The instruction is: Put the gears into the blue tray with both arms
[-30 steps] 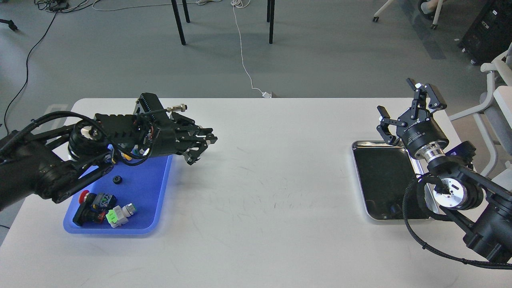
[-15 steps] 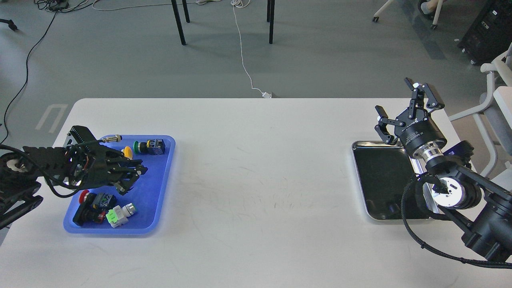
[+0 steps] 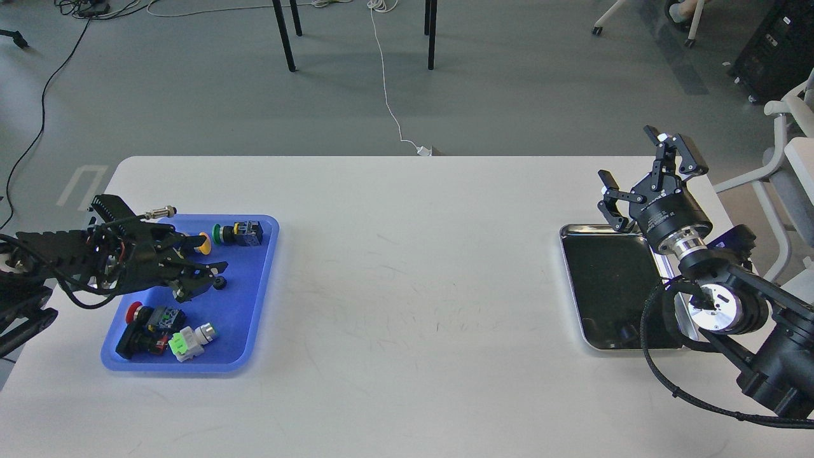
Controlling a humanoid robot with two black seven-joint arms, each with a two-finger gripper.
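Observation:
The blue tray [image 3: 254, 299] lies at the table's left. My left gripper [image 3: 217, 273] reaches in from the left and hovers low over the tray's middle, its fingers wide apart with nothing clearly between them. A tiny black gear [image 3: 220, 282] sits on the tray floor right at the lower fingertip; I cannot tell whether they touch. My right gripper [image 3: 645, 173] is raised above the far edge of the silver tray [image 3: 572, 286], wide open and empty.
Coloured push-button switches share the blue tray: a yellow and a green one [image 3: 236, 233] at the far end, red and green-white ones [image 3: 166, 331] at the near end. The silver tray's black inside holds one small dark piece [image 3: 626, 332]. A chair [image 3: 792, 159] stands at the right.
My left arm swung back from beyond the tray's far right corner to the left and now sits low over the tray. The right gripper has barely moved.

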